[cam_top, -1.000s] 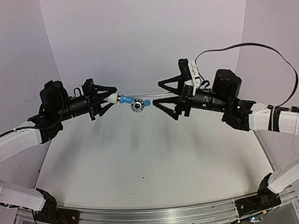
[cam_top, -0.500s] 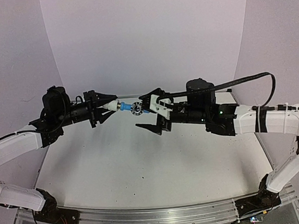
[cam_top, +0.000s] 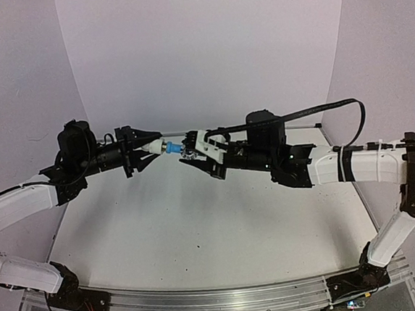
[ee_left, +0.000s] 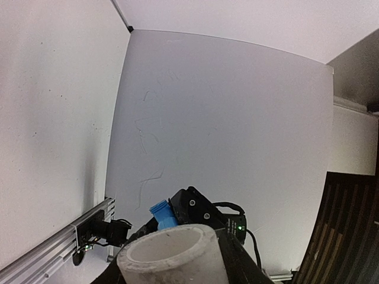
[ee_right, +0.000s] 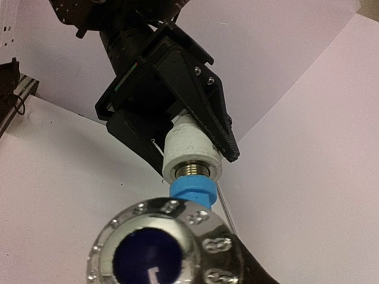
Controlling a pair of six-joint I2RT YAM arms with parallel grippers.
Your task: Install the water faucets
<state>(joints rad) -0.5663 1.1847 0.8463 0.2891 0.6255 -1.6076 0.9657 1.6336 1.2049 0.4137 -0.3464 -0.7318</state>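
Above the table, left pincer clamps white fitting; right pincer meets blue tap, grip unclear.

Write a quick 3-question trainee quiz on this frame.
1. True or false: the blue tap lies on the table.
2. The left gripper is shut on: A) the white fitting B) the tap's round head C) nothing.
3. Fill in: in the right wrist view, a metal ___ shows between fitting and tap.
Key: 1 false, it is up in the air between the left gripper and the right gripper; 2 A; 3 thread.
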